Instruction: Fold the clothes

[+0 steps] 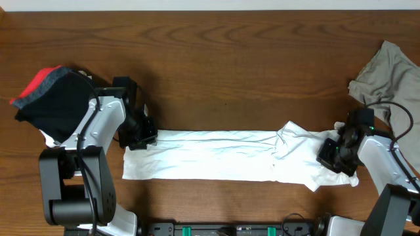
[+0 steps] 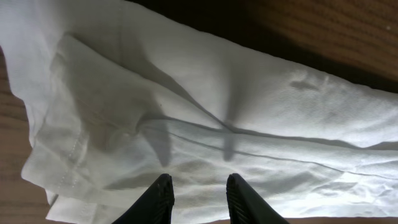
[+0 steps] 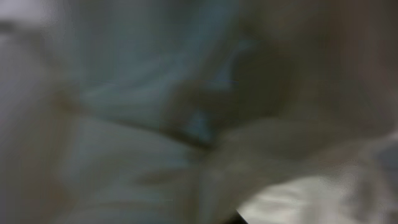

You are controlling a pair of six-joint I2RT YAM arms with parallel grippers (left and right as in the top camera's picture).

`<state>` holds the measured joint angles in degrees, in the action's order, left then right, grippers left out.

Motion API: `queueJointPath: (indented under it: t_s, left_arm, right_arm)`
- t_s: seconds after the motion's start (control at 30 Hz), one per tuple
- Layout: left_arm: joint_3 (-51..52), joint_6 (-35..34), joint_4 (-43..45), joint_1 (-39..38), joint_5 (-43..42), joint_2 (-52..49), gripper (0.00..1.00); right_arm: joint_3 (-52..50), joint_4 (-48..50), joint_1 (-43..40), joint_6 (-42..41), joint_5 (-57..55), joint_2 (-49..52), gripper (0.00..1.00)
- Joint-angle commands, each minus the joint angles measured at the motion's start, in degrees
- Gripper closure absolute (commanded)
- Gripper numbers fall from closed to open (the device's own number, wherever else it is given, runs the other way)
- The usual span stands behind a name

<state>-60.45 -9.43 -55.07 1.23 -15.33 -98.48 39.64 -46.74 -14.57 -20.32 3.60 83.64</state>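
Across the near half of the brown wooden table (image 1: 230,72) lies the white fabric garment (image 1: 210,157), folded into one long, narrow strip that runs from left to right. Its left end is flat and neatly edged. Its right end is rumpled, with a raised crease and a loose flap spreading toward the near edge.

The left gripper (image 1: 146,139) sits at the far left corner of the strip. In the left wrist view its two black fingers (image 2: 163,198) stand apart with nothing between them, poised above the cloth and casting two thin shadows on it. A stitched hem shows at the cloth's left edge.

The right gripper (image 1: 331,157) is down on the rumpled right end, and its dark body covers part of the flap. The right wrist view is a blur of pale fabric pressed close to the lens. The fingers are closed, but I cannot tell whether they pinch a fold of the cloth.

Off to the sides lie other clothes. A crumpled khaki-grey garment (image 1: 390,75) sits at the far right corner, well apart from the white strip, with the right arm's black cable (image 1: 387,105) looping over its near edge. A bundled black garment with a red part (image 1: 49,101) lies at the left edge, just behind the white left arm (image 1: 98,131), which overlaps its near side. Black base hardware (image 1: 230,229) lines the near edge of the table.
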Motion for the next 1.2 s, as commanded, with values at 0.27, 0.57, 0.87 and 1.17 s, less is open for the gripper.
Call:
queueJointPath:
  t_s: [0.27, 0.57, 0.87, 1.17]
  left_arm:
    - [0.33, -0.72, -0.11, -0.09, -0.5, -0.26, 0.69]
    - [0.35, -0.72, -0.11, -0.09, -0.5, -0.26, 0.69]
    - [0.35, -0.72, -0.09, -0.09, -0.5, -0.26, 0.69]
    - [0.33, -0.72, -0.11, -0.09, -0.5, -0.26, 0.69]
  right_arm:
    - [-0.61, 5.14, -9.22, -1.62, -7.67, -0.07, 0.78]
    - [5.46, 0.7, -10.08, 4.52, -1.75, -0.85, 0.78]
    - [18.14, -10.01, -10.05, 7.5, 2.47, -3.39, 0.7]
    - [11.1, -6.36, -8.09, 7.76, 4.85, -0.85, 0.69]
